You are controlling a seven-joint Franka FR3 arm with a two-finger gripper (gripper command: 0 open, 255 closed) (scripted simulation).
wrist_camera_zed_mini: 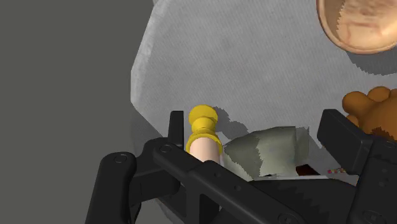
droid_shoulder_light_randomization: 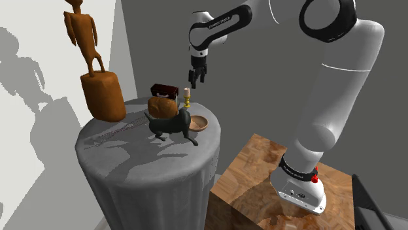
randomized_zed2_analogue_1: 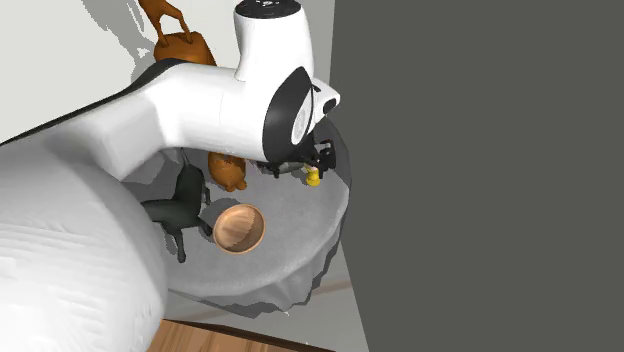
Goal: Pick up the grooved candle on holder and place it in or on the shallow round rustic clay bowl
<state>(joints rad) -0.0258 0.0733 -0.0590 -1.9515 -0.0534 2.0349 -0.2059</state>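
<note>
Shoulder view: a round table (droid_shoulder_light_randomization: 150, 163) draped in grey cloth. The candle on holder (droid_shoulder_light_randomization: 187, 98), a cream stick on a yellow base, stands upright near the table's far edge, just beside a dark box (droid_shoulder_light_randomization: 163, 90). The gripper (droid_shoulder_light_randomization: 196, 78) hangs above the candle, pointing down, apart from it. The clay bowl (droid_shoulder_light_randomization: 199, 123) sits at the table edge on this view's right, near the candle but not touching. A dark animal figurine (droid_shoulder_light_randomization: 173, 125) stands mid-table with a brown teddy bear (droid_shoulder_light_randomization: 162, 106) right behind it. A tall wooden figure (droid_shoulder_light_randomization: 95, 72) stands at the edge on the view's left.

Second exterior view: the candle on holder (randomized_zed2_analogue_1: 313, 177) stands at the table (randomized_zed2_analogue_1: 290, 250) edge next to the dark grey wall. The clay bowl (randomized_zed2_analogue_1: 239, 228) is nearer mid-table, with the animal figurine (randomized_zed2_analogue_1: 180, 210) beside it and the teddy bear (randomized_zed2_analogue_1: 228, 170) near.

Wrist view: the fingers (wrist_camera_zed_mini: 343, 137) are spread wide, clasping nothing. The candle on holder (wrist_camera_zed_mini: 202, 130) stands between them, close by one finger; contact can't be told. The teddy bear (wrist_camera_zed_mini: 372, 108) is beside the other finger. The clay bowl (wrist_camera_zed_mini: 362, 25) lies beyond on the cloth, well apart from the candle.
</note>
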